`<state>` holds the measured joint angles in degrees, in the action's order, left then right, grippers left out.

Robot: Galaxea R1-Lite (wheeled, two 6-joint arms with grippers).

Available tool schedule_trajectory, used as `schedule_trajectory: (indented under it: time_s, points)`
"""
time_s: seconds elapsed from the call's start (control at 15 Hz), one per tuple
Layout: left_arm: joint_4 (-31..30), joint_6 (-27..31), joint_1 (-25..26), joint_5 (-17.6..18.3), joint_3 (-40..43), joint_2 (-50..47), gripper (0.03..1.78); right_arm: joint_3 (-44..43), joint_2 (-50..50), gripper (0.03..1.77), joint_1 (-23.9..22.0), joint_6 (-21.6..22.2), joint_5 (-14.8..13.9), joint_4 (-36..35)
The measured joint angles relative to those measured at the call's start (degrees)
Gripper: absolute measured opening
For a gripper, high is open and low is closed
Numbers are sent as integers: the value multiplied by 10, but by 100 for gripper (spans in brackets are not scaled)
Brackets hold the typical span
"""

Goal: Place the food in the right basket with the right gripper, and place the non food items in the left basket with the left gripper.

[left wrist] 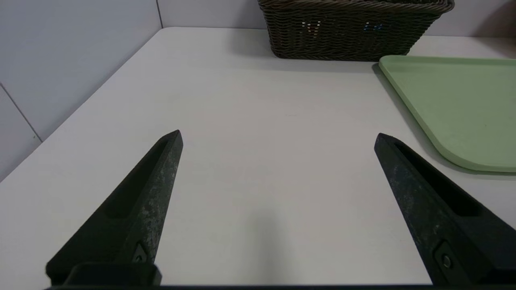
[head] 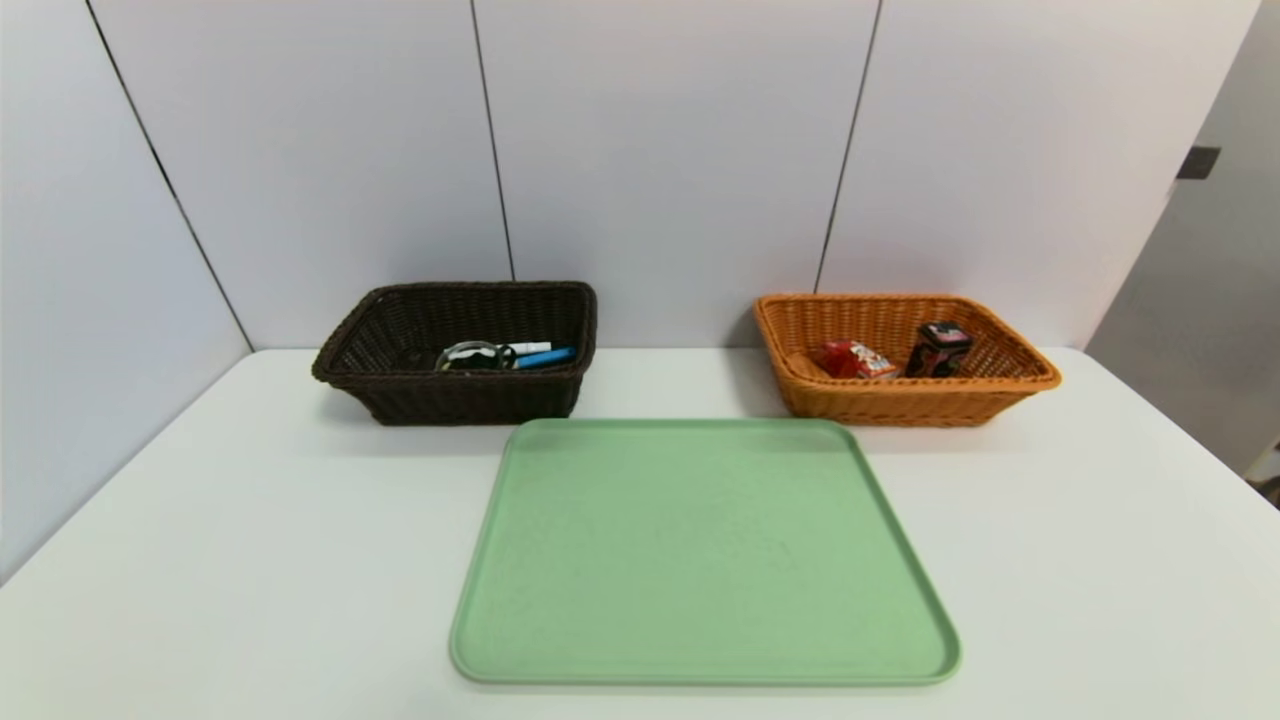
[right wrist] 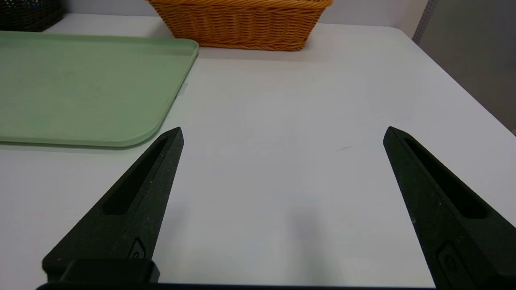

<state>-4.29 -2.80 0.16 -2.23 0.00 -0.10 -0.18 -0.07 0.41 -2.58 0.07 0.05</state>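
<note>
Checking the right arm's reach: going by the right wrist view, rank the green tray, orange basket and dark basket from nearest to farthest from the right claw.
1. Green tray, beside the open right claw.
2. Orange basket, straight ahead.
3. Dark basket, beyond the tray's far corner.

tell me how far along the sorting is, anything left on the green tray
It looks finished. The green tray is bare. The dark basket holds a pen and a round clear item; the orange basket holds snack packs. Nothing is in hand: the left tool and right tool are open over bare table. Nothing appears left.
</note>
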Motion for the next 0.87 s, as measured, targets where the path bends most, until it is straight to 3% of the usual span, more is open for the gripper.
schedule_trajectory:
  time_s: [0.87]
  points:
    - [-1,-15,0,-1,0,0,169,1,0,171,0,20,1,-1]
